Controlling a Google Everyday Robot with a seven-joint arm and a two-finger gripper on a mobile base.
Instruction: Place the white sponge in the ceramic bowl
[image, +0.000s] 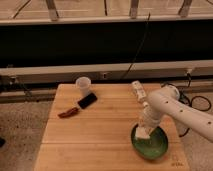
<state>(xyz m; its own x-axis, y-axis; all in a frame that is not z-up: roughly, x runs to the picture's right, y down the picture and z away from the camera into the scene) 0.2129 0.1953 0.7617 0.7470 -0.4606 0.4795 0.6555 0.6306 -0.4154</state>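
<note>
Wooden slats make up the table top (95, 135), which stands on a speckled floor in front of a long dark wall panel with pale rails and hanging cables. The gripper (144, 131) hangs at the end of the white arm (175, 107), which reaches in from 3 o'clock and bends down over the table's right half. It is opening around the white sponge (143, 133), a small off-white block that sits between the fingers, tilted roughly upright. The sponge is over the left part of the ceramic bowl (156, 146); whether it touches the green inside of the bowl cannot be told. The bowl itself is round, glossy green with a dark rim, and rests on the table near its front right corner, at about 5 o'clock from the table's middle.

Just above the gripper, at 12 o'clock from it, a white bottle (138, 92) lies on the wood, partly beside the arm's forearm. Well away at 10 o'clock from the gripper lies a black phone (87, 100), set at an angle. Just past the phone, near the table's far edge, stands a small translucent cup (83, 84). At 9 o'clock from the gripper, near the left edge, lies a thin reddish-brown object (68, 113).
</note>
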